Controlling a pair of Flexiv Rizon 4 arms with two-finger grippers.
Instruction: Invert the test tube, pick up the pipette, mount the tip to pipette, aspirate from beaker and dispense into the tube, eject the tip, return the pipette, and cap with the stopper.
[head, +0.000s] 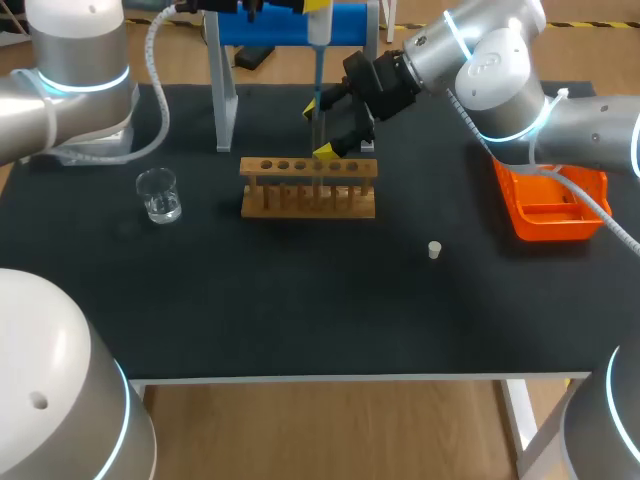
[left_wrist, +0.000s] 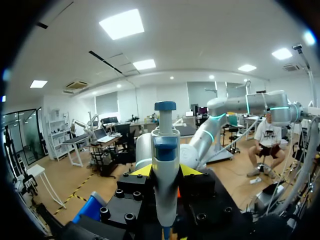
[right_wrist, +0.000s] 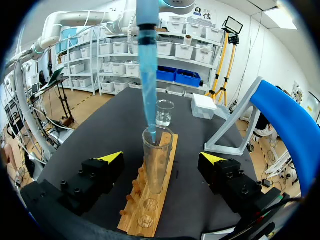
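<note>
The task looks to be at the dispensing step. The test tube (right_wrist: 157, 167) stands mouth-up in the wooden rack (head: 308, 190). The pipette (left_wrist: 165, 165) is off its stand and clamped between the left jaws, whose yellow tips press it from both sides. The blue tip (right_wrist: 149, 90) is mounted, and its point sits just inside the tube's mouth. Whether any liquid has gone in cannot be told from these views.

The right jaws stand wide open on either side of the tube and touch nothing. Ejecting the tip, returning the pipette and capping are judged to remain. The stopper (head: 434, 250) lies alone on the desk (head: 300, 320), untouched.

The rack sits in the middle of the desk, well back from every edge. The beaker (head: 158, 195) is well apart from it on the left arm's (head: 60, 80) side. The blue stand (head: 290, 25) rises close behind the rack, so the way back for the pipette is short but tight.

The right arm (head: 500, 70) crowds the rack from its own side, with the pipette shaft running down close by its jaws. A straight lift of the pipette looks like the clearest way out.

The orange tray (head: 550, 205) sits by the desk's right edge. Open black surface lies between it, the stopper and the rack.
</note>
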